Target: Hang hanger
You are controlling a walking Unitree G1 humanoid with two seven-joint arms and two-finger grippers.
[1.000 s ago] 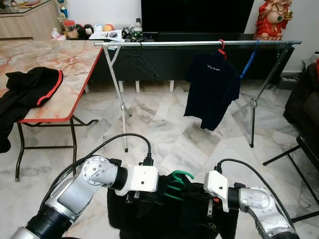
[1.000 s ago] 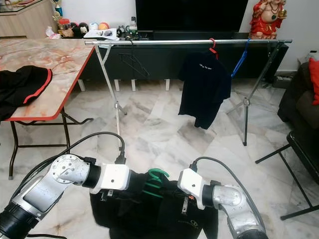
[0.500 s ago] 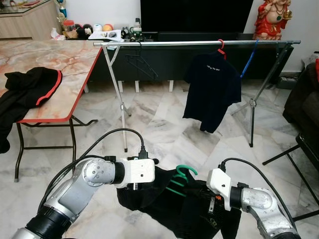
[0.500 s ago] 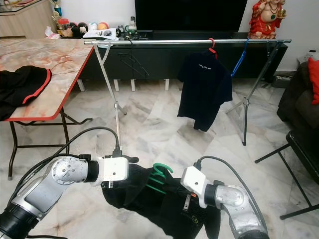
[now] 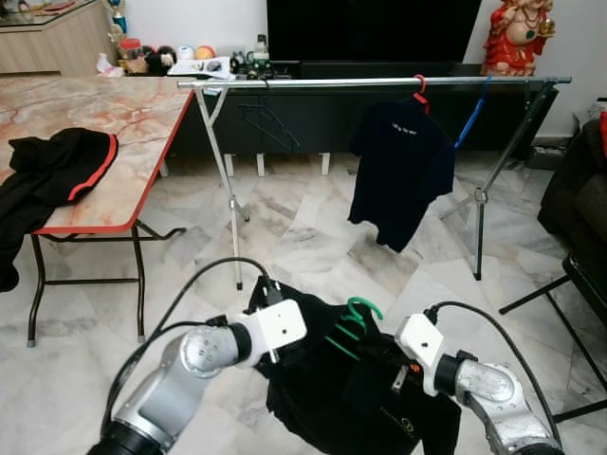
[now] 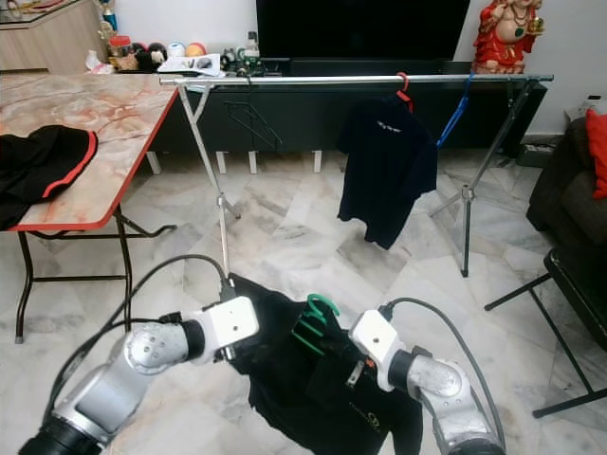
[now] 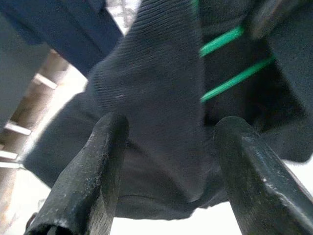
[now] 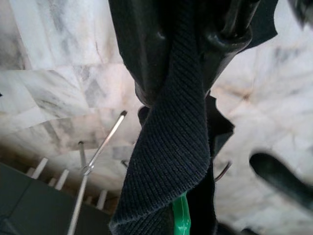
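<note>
A black shirt (image 5: 332, 389) on a green hanger (image 5: 358, 311) hangs low in front of me between both grippers. My left gripper (image 7: 171, 122) is at the shirt's left shoulder; its fingers (image 7: 105, 147) stand apart with a fold of ribbed cloth filling the gap. My right gripper (image 8: 188, 63) is shut on a ribbed strip of the shirt just beside the green hook (image 8: 181, 215). The silver drying rail (image 5: 379, 82) stands across the room ahead, well beyond both grippers. It carries a dark shirt on a red hanger (image 5: 403, 161), a blue hanger (image 5: 471, 118) and a bare black hanger (image 5: 270, 118).
A marble-topped folding table (image 5: 142, 123) with a red edge stands at the left, a black and red garment (image 5: 47, 171) lying on it. A dark seat (image 5: 579, 199) and a black frame (image 5: 560, 294) are at the right. Marble floor lies between me and the rail.
Both arms have pushed the shirt forward and slightly down. The left gripper has moved forward and a little down.
</note>
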